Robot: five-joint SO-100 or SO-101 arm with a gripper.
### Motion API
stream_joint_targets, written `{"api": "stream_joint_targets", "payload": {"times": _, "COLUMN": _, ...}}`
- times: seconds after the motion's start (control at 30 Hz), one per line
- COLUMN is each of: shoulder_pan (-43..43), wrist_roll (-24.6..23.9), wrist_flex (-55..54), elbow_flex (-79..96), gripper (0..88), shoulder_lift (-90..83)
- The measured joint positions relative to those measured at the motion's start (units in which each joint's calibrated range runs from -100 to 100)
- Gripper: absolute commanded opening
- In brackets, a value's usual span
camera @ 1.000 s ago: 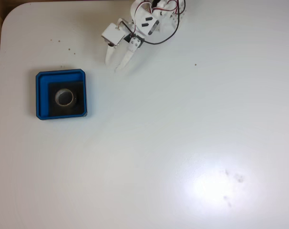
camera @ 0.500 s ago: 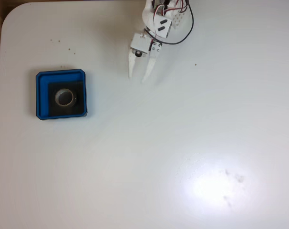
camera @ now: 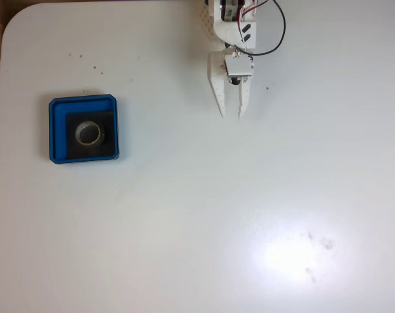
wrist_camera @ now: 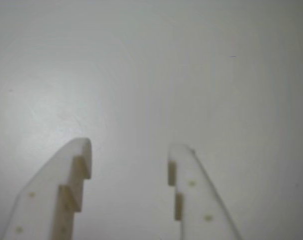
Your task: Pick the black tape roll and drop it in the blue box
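Jaws [camera: 231, 116] parted, empty, tips toward 6 o'clock over bare white surface [camera: 249, 215]; wrist view [wrist_camera: 129, 152] agrees. Black tape roll [camera: 88, 133] sits inside blue box [camera: 57, 130], well apart at 9 o'clock. Drop looks done; probably only retreat remains.

The fixed view shows one blue box [camera: 52, 130] holding one black tape roll [camera: 88, 133], both on one white bench [camera: 184, 215]. One arm carries one pincer [camera: 231, 116] with two white fingers [wrist_camera: 74, 175]. One black cable [camera: 270, 45] loops beside the arm.
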Motion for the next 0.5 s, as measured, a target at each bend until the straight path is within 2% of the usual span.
{"api": "stream_joint_targets", "payload": {"times": 0.17, "shoulder_pan": -1.39, "wrist_roll": 0.0, "wrist_flex": 0.0, "elbow_flex": 0.0, "gripper": 2.1, "shoulder_lift": 0.0}}
{"api": "stream_joint_targets", "payload": {"times": 0.5, "shoulder_pan": -2.08, "wrist_roll": 0.0, "wrist_flex": 0.0, "elbow_flex": 0.0, "gripper": 1.6, "shoulder_lift": 0.0}}
